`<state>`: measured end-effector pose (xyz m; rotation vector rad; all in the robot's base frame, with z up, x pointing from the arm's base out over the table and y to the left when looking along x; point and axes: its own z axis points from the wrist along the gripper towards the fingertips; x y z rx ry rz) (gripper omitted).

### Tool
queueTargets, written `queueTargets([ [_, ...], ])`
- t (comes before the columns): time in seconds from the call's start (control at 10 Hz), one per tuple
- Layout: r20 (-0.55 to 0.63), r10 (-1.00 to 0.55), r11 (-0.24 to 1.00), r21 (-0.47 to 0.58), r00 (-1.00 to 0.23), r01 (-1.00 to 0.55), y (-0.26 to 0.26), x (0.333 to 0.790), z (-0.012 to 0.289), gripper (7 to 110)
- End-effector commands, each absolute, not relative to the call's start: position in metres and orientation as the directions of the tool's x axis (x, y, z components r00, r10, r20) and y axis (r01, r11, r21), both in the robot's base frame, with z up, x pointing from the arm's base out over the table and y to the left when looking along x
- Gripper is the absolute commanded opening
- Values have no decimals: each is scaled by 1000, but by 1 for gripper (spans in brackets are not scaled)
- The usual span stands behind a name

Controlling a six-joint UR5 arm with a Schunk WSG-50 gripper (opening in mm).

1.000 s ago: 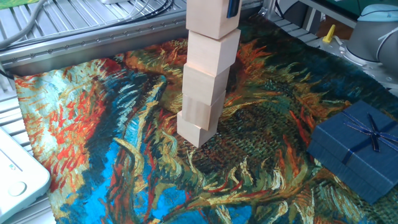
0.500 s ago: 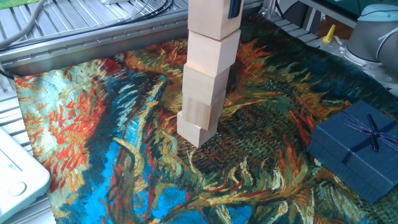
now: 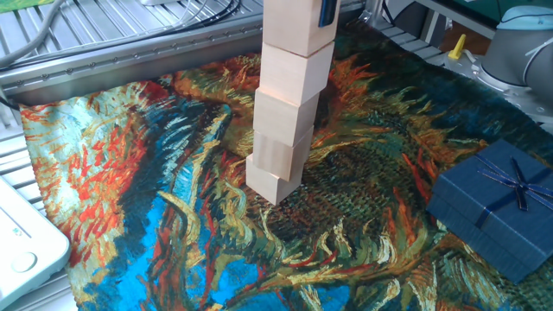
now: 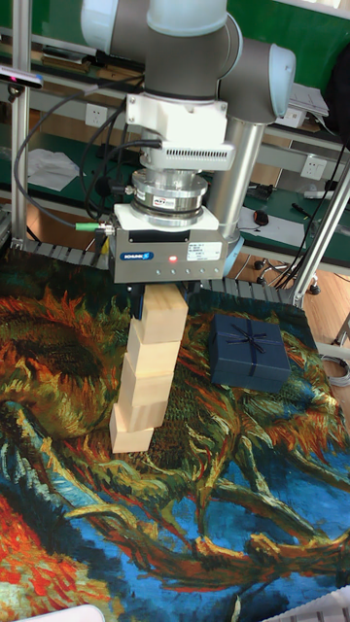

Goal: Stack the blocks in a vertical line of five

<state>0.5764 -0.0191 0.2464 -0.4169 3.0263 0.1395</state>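
Several pale wooden blocks stand in one leaning column on the painted cloth. The bottom block (image 3: 275, 177) (image 4: 131, 428) rests on the cloth, and the ones above step slightly to the right. My gripper (image 4: 165, 299) hangs straight down over the column. It is shut on the top block (image 3: 298, 26) (image 4: 165, 296), which sits on the block below (image 3: 296, 73). One dark finger (image 3: 326, 10) shows against the top block's right face in the fixed view; the rest of the gripper is cut off there.
A dark blue ribboned gift box (image 3: 497, 207) (image 4: 250, 352) sits on the cloth to the right of the column. A metal frame (image 3: 130, 60) borders the cloth at the back. A white device (image 3: 22, 238) lies at the left edge.
The top block has shifted a few pixels to the right with the gripper. The lower blocks and the gift box have not moved.
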Motion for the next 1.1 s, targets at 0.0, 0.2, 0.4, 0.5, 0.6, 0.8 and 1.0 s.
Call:
queueTargets([
  [0.0, -98, -260, 959, 94, -961, -269, -16, 577, 246, 22],
  [0.2, -92, -258, 960, 91, -962, -266, -19, 575, 247, 22],
  [0.4, -87, -256, 961, 86, -963, -263, -21, 574, 248, 22],
  [0.5, -87, -254, 961, 85, -963, -262, -21, 575, 248, 22],
  [0.6, -87, -256, 961, 85, -963, -263, -21, 575, 248, 22],
  [0.8, -91, -258, 959, 98, -962, -266, -18, 575, 248, 44],
  [1.0, -90, -263, 956, 110, -961, -272, -15, 574, 248, 44],
])
